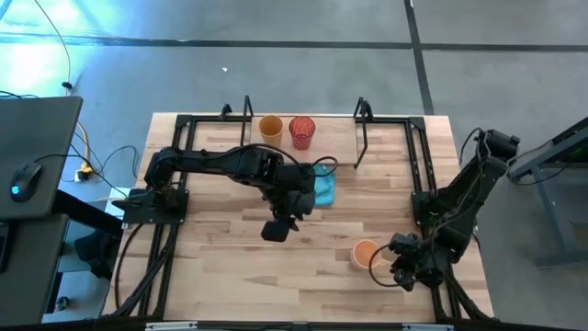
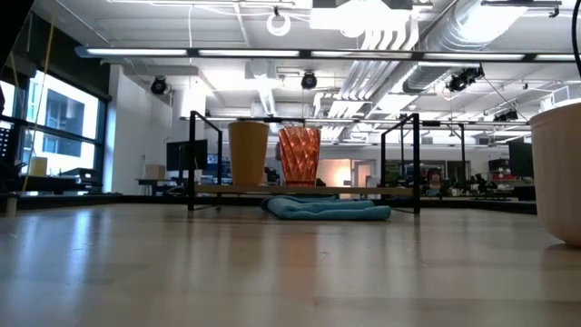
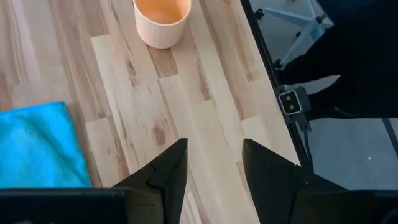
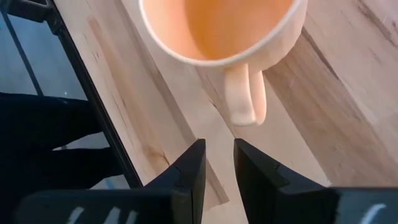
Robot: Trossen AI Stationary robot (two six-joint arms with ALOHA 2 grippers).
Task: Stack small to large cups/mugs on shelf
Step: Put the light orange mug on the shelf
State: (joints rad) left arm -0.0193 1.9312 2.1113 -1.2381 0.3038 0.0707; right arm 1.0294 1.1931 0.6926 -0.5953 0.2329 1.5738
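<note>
The pale peach mug (image 1: 366,253) stands upright on its base on the tabletop near the right near corner, its handle (image 4: 245,99) pointing at my right gripper (image 4: 219,155). That gripper is narrowly open, and its fingertips stop just short of the handle. The mug also shows in the left wrist view (image 3: 161,22) and at the low view's right edge (image 2: 558,173). The mustard-tan tumbler (image 1: 270,127) and the dark red ribbed cup (image 1: 301,131) stand side by side on the shelf (image 1: 340,129). My left gripper (image 3: 213,162) hovers open over bare table at mid-table.
A blue cloth (image 1: 322,188) lies on the table just in front of the shelf, beside my left arm. The shelf's black posts (image 2: 417,163) rise at its ends. Bare wood lies between the cloth and the mug. The table's right edge (image 4: 93,93) runs close to my right gripper.
</note>
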